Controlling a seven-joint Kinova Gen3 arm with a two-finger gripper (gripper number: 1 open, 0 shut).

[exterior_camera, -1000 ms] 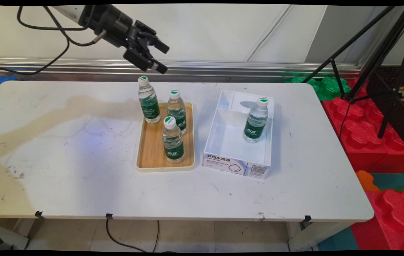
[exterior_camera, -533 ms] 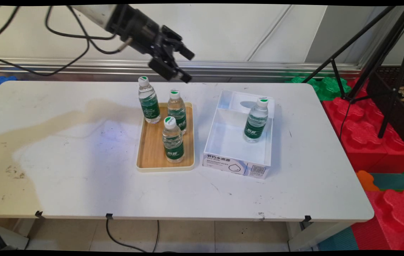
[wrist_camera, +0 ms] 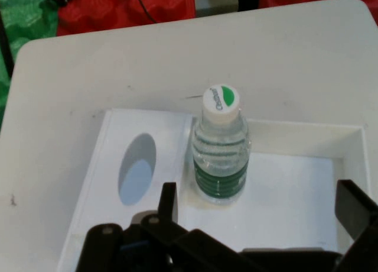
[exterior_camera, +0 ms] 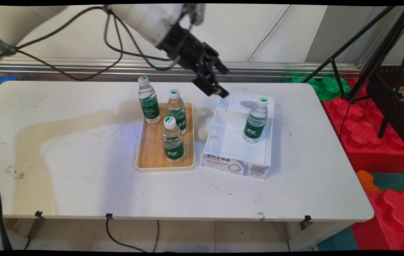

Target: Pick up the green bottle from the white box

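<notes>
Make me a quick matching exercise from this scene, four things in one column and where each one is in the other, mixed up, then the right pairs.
Things:
1. wooden tray
2. white box
3. hand
4. tripod

Places or states:
A. open, in the air above the box's far left corner
B. holds three water bottles
C. stands off the table's right end
D. holds one upright water bottle

Pairs: 1-B, 2-D, 3-A, 4-C
</notes>
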